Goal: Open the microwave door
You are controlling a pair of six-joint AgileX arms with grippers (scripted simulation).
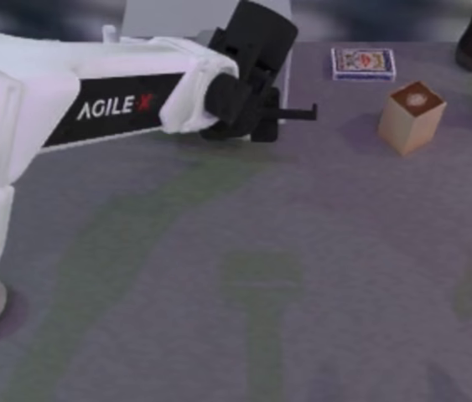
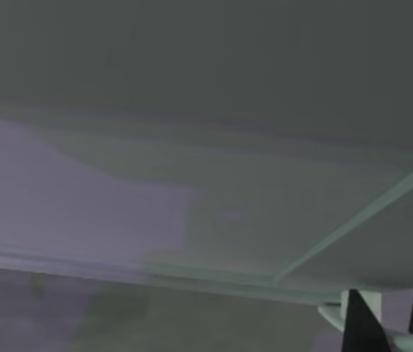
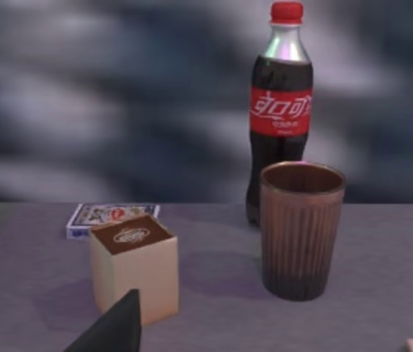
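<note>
Left arm: a white AgileX arm reaches from the bench's left edge toward the far middle, crossing the top view.
Left claw (image 1: 298, 111): black, at the far middle of the bench, right against the microwave; one thin dark finger (image 1: 301, 110) points right. I cannot tell whether it is wide or narrow.
Microwave (image 1: 164, 17): white-grey box at the far edge, mostly hidden under the left arm.
Microwave door (image 2: 250, 205): a grey translucent panel with a pale frame fills the left wrist view at close range; I cannot tell how far it stands ajar.
Right arm: out of the top view; its claw (image 3: 111, 330) shows only as a dark finger tip in the right wrist view, state impossible to tell.
Tan box (image 1: 412, 116): far right, upright.
Card pack (image 1: 363, 64): lying flat, beyond the tan box.
Cola bottle (image 3: 281, 110): upright, far right corner.
Brown cup (image 3: 301, 229): upright, just nearer than the bottle.
Bench (image 1: 244, 293): grey, mottled.
</note>
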